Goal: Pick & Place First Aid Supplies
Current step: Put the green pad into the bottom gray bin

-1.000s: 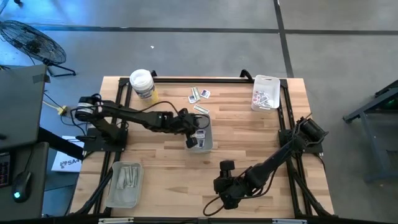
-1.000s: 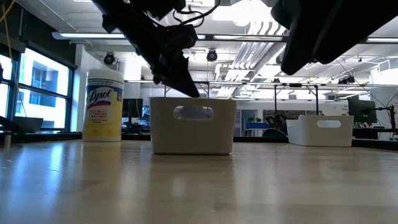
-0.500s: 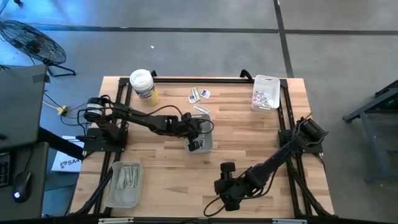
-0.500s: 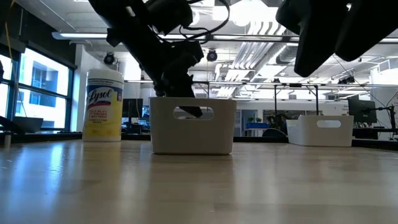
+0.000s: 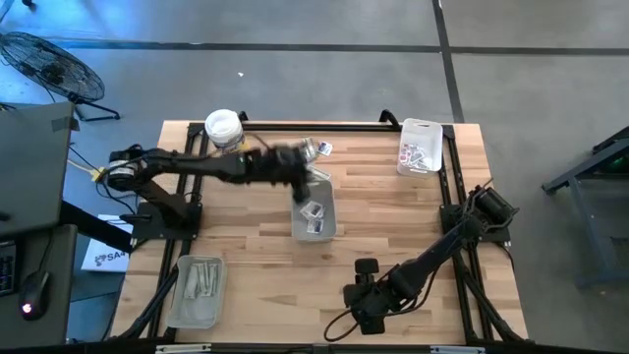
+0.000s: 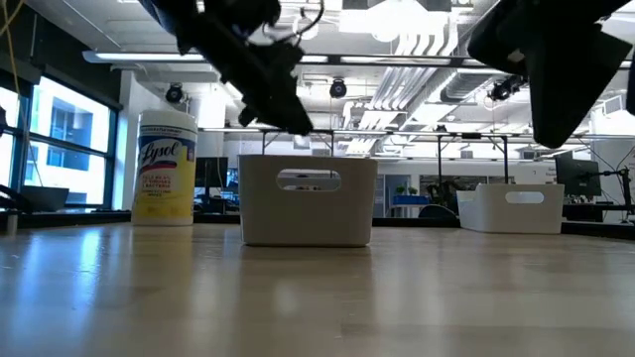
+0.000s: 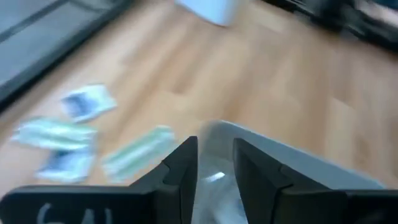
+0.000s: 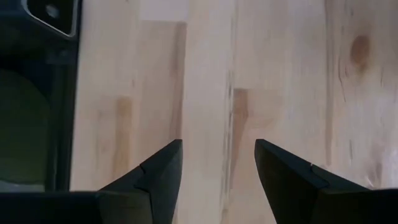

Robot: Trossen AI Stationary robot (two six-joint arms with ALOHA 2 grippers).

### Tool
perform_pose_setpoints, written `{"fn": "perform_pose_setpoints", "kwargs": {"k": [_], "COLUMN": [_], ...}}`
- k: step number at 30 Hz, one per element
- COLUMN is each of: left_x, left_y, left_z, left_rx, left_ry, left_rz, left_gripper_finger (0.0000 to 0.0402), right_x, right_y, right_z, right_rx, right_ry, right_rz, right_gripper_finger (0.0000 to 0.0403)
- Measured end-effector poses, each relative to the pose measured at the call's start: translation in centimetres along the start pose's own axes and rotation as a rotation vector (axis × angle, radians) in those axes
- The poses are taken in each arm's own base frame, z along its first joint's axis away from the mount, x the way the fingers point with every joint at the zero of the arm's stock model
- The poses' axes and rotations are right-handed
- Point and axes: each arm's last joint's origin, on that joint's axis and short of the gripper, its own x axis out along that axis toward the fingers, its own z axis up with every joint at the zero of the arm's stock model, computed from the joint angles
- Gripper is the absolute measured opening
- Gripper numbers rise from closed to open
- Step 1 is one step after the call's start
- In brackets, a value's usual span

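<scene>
The high view looks straight down on the whole bench (image 5: 393, 226). The low view sits at bench-top height, facing level into the room. Both share the middle tray (image 5: 316, 218) and the tub (image 6: 166, 167). Each wrist view looks closely past its own jaws.

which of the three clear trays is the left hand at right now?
The middle tray, mid-table with a few packets in it. The left hand hangs at its far rim. The near-left tray and far-right tray sit well away.
</scene>
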Motion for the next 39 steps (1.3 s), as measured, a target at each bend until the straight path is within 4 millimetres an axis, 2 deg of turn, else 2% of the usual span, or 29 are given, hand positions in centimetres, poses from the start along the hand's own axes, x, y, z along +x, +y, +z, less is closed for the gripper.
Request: {"fn": "perform_pose_setpoints", "kwargs": {"k": [3, 7, 11, 14, 21, 30, 34, 39], "left_x": [0.3, 1.6, 2.6, 3.8, 6.2, 9.4, 10.8, 11.4], "left_y": [4.0, 8.6, 12.2, 14.2, 17.1, 18.7, 19.1, 20.3], "left_z": [0.6, 0.3, -0.4, -1.4, -2.3, -0.3, 0.1, -0.5], "left_rx": [-0.116, -0.21, -0.345, -0.421, -0.509, -0.563, -0.593, -0.648], "left_ry": [0.003, 0.027, 0.05, 0.075, 0.065, 0.248, 0.284, 0.331], "left_rz": [0.064, 0.165, 0.233, 0.254, 0.181, 0.191, 0.181, 0.202], "left_gripper_finger": [0.01, 0.0099, 0.0099, 0.0099, 0.0106, 0.0173, 0.0179, 0.0179], "right_x": [0.0, -0.5, -2.3, -4.1, -6.9, -8.4, -8.7, -8.7], "right_y": [-0.6, -2.2, -4.7, -6.8, -12.3, -19.2, -21.2, -22.3], "right_z": [0.0, -0.1, -0.3, 0.1, 1.9, 3.4, 3.6, 3.6], "right_rx": [0.004, 0.017, 0.055, 0.094, 0.1, 0.112, 0.131, 0.132], "right_ry": [0.023, 0.091, 0.144, 0.13, 0.068, 0.066, 0.078, 0.096], "right_rz": [-0.021, -0.099, -0.236, -0.32, -0.412, -0.444, -0.458, -0.433], "right_gripper_finger": [0.0195, 0.0195, 0.0195, 0.0195, 0.0195, 0.0195, 0.0195, 0.0195]}}
